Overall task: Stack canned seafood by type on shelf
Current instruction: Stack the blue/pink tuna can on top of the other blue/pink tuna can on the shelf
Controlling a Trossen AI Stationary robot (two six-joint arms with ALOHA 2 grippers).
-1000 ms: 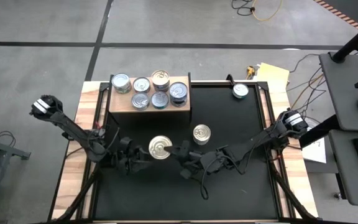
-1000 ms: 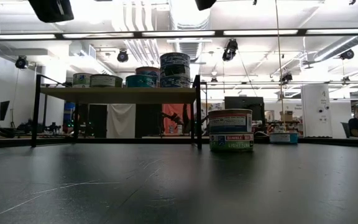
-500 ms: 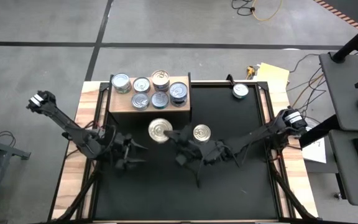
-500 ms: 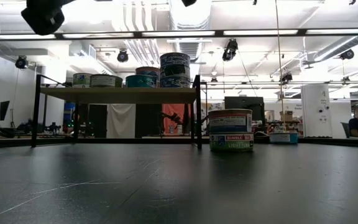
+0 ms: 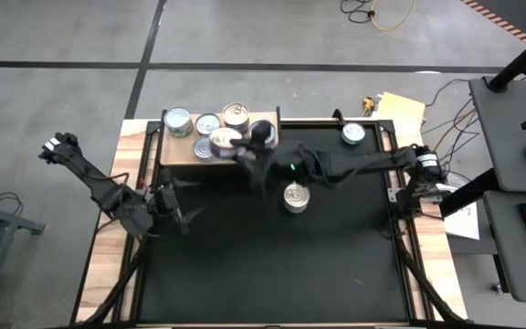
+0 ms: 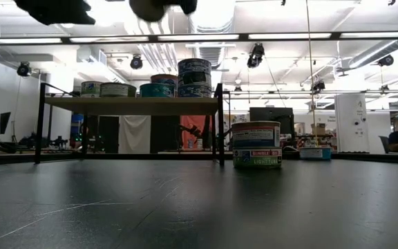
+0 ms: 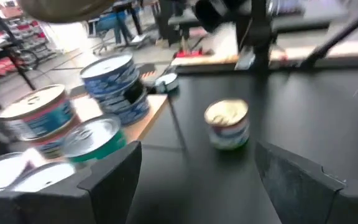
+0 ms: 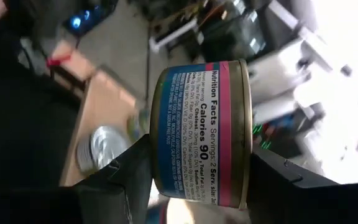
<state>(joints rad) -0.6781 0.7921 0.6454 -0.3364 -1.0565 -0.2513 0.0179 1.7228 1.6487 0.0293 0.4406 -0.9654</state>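
Note:
The wooden shelf at the table's far left carries several tins, some stacked. Above it hangs one tin, blue and pink on its label, with my right gripper shut on it. Its arm reaches in from the table's right. A stack of two tins stands on the black mat, also seen in the left wrist view. My left gripper stands open near the table's left edge, nothing between its fingers. My right gripper pinches the tin across its height, one finger on each flat end, close to the rim. The fingers come about level from the table's right. The tin is lifted clear above the shelf's tins and tilted.
A single silver-topped tin sits at the mat's far right corner. Black posts stand at the shelf's corners. The near half of the mat is bare. Wooden strips edge the table.
My right gripper has carried the tin from the middle of the mat up and toward the far edge, over the shelf, rolling so that the tin tips. My left gripper has drawn back toward the table's left edge and rolled, staying open.

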